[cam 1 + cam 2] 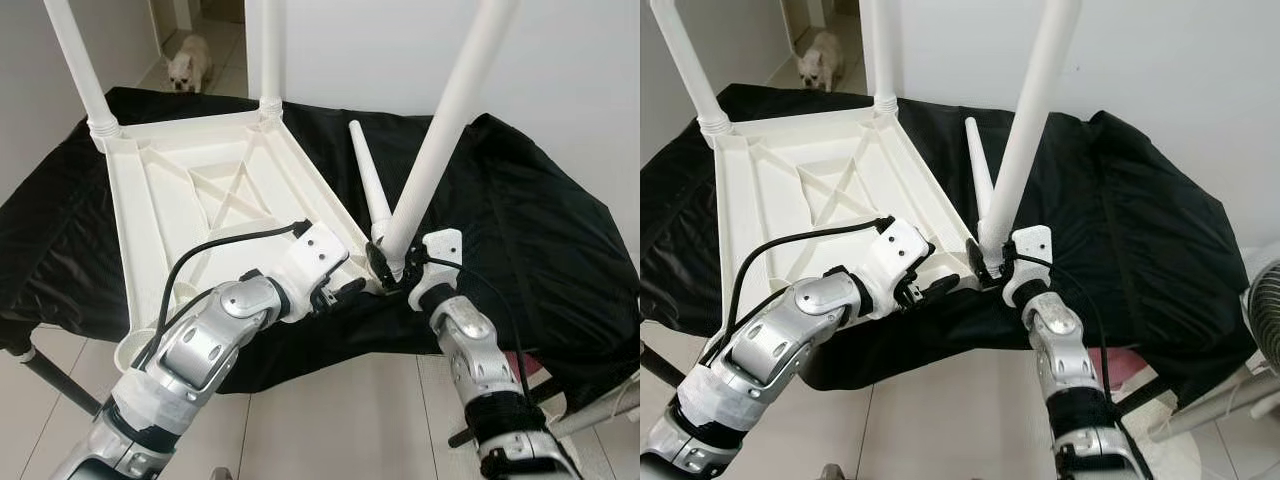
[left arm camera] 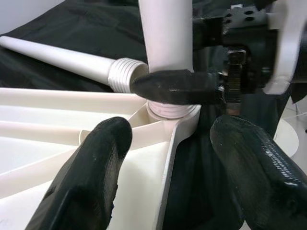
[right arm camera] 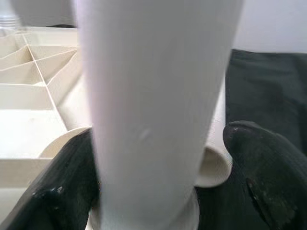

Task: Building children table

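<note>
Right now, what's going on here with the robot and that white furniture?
A white plastic table top lies upside down on a black cloth, two legs already upright at its far corners. The right gripper is open around the base of a third leg, which stands tilted in the near corner socket. The left gripper, fingers open, sits at the table's edge beside that socket. A fourth leg lies loose on the cloth. A small dog stands in the doorway behind.

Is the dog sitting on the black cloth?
No, the dog stands on the tiled floor beyond the black cloth, behind the upturned table.
</note>
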